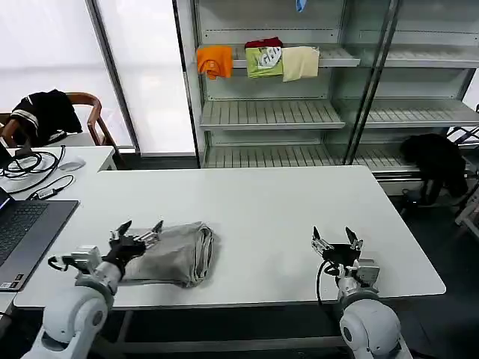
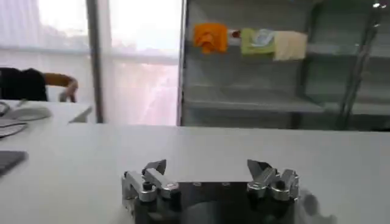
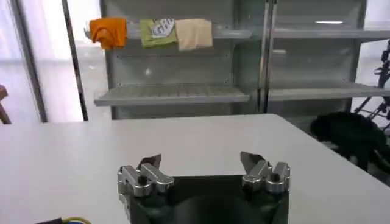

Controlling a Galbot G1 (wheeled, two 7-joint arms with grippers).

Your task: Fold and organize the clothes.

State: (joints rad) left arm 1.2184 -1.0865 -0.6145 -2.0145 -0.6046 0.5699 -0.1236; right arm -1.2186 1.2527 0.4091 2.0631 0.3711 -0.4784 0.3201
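T-shirt (image 1: 174, 253), light grey, lies folded into a compact bundle on the white table (image 1: 277, 217), near the front edge on the robot's left side, with its rolled, layered edges facing the table's middle. Left gripper (image 1: 138, 232) sits at the bundle's left end, well above the cloth, fingers spread wide with nothing between them; in the left wrist view the same gripper (image 2: 207, 169) shows both fingertips apart over bare tabletop, no fabric pinched. The left fingertips do not touch the shirt. Right gripper (image 1: 334, 239) is near the table's front edge on the right side, well apart from the shirt, fingers open and empty; the right wrist view shows it (image 3: 200, 163) with the two tips spread over clear white surface. Laptop (image 1: 22, 232) rests at the table's far left edge, beside cables (image 1: 34, 166) and a mouse (image 1: 71, 164) on an adjoining desk. Behind the table stands a metal shelf unit (image 1: 273, 114); on its upper shelf hang an orange shirt (image 1: 215, 61), a green shirt (image 1: 264, 61) and a cream shirt (image 1: 300, 63), side by side. Black garment (image 1: 45, 112) is draped over a wooden chair (image 1: 93, 112) at left; another black garment (image 1: 435, 161) sits at the right near the lower shelf
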